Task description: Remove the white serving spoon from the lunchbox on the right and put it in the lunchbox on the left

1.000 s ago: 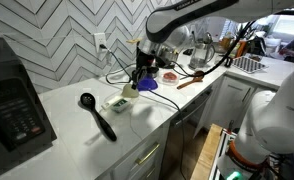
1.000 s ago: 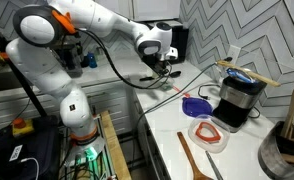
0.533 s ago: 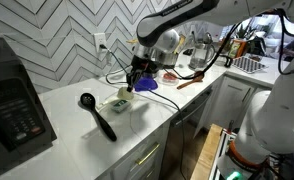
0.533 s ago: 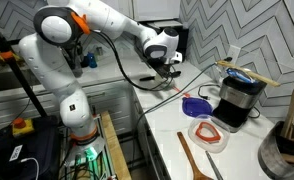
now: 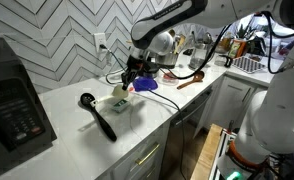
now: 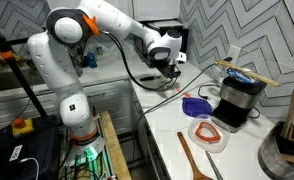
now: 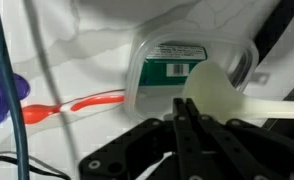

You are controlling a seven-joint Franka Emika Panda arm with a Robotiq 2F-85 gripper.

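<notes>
white spoon (image 7: 219,93) over lunchbox (image 7: 155,62), gripper (image 7: 180,112) (clamping it)

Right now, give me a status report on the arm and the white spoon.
Gripper shut on white serving spoon. Spoon bowl over clear lunchbox. Orange utensil beside the box, not blocking.

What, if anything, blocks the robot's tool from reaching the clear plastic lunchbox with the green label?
Yes, probably reachable: the tool, shut on the white plastic serving spoon, hangs close over the clear plastic lunchbox, nothing showing between them.
</notes>
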